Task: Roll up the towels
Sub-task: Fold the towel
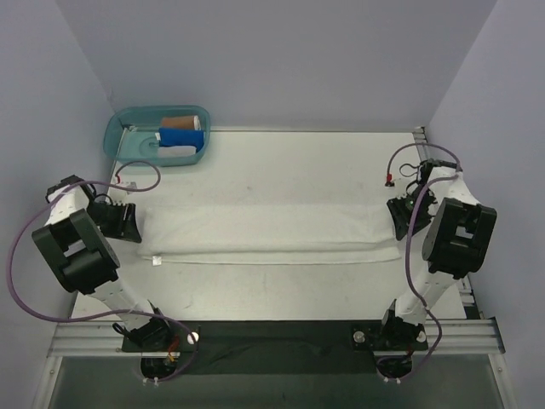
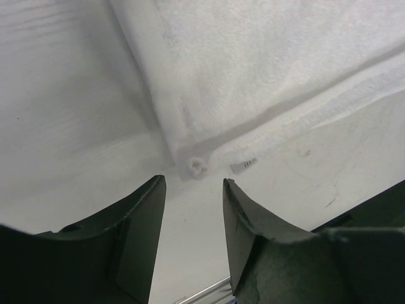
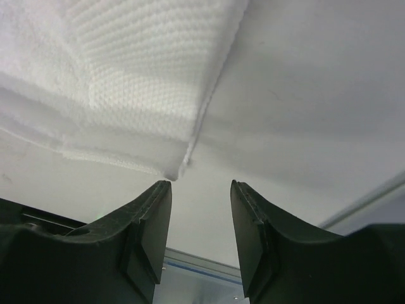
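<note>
White towel (image 1: 268, 234) lies folded in a long strip across the middle of the counter (image 1: 298, 162), running left to right. Left jaws are spread and empty, just off the strip's left end, near its front corner and a small tag (image 2: 243, 164). Right jaws are spread and empty, just off the right end, not touching the cloth. Teal bin (image 1: 119, 141) sits at the far left corner and holds a brown towel (image 1: 180, 122) and a blue towel (image 1: 179, 136).
</note>
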`<state>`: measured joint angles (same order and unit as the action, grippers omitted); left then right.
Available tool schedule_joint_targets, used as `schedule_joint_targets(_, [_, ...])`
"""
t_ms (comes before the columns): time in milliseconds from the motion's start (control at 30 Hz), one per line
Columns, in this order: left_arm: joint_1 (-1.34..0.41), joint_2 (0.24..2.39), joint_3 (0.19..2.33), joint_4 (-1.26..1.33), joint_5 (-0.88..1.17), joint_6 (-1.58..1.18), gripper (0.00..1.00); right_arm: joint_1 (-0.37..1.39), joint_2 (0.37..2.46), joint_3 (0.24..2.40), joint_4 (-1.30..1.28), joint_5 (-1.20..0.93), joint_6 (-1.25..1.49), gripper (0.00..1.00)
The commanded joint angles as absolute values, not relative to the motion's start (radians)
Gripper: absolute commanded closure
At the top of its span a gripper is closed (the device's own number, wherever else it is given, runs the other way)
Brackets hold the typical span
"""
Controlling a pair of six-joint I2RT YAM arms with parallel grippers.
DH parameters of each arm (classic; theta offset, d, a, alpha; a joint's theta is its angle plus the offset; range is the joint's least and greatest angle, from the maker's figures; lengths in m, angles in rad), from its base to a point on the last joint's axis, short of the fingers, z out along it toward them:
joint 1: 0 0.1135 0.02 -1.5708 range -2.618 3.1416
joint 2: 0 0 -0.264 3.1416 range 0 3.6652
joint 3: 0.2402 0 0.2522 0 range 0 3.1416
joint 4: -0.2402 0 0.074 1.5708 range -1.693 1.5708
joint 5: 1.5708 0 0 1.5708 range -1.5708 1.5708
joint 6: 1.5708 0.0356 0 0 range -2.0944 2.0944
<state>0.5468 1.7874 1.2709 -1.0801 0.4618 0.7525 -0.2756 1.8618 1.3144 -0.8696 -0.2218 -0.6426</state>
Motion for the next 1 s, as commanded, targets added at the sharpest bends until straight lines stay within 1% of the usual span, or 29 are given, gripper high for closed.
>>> schedule_joint_targets(0, [0.568, 1.687, 1.333, -1.184, 0.577, 0.870, 0.47, -0.305, 1.729, 1.327, -0.954, -0.270, -0.709, 0.57])
schedule_joint_targets(67, [0.569, 1.657, 1.345, -1.212, 0.609, 0.902, 0.45, -0.313, 1.714, 1.365, -0.977, -0.294, -0.707, 0.54])
schedule_joint_targets(200, [0.546, 1.635, 1.350, -1.212, 0.647, 0.904, 0.43, -0.298, 1.736, 1.443, -1.032, -0.374, -0.655, 0.54])
schedule_joint_targets(433, [0.471, 1.651, 1.318, -1.160, 0.667, 0.838, 0.45, -0.197, 1.812, 1.477, -1.035, -0.402, -0.551, 0.60])
schedule_joint_targets(600, [0.394, 1.644, 1.230, -1.077, 0.605, 0.795, 0.50, -0.137, 1.839, 1.430, -1.016, -0.428, -0.491, 0.65])
schedule_joint_targets(733, [0.399, 1.678, 1.175, -1.026, 0.536, 0.766, 0.57, -0.123, 1.865, 1.364, -0.989, -0.391, -0.474, 0.66])
schedule_joint_targets(833, [0.402, 1.703, 1.126, -0.984, 0.485, 0.750, 0.57, -0.124, 1.893, 1.309, -0.960, -0.330, -0.477, 0.67])
schedule_joint_targets(967, [0.410, 1.709, 1.075, -0.931, 0.453, 0.727, 0.56, -0.130, 1.960, 1.311, -0.927, -0.259, -0.468, 0.68])
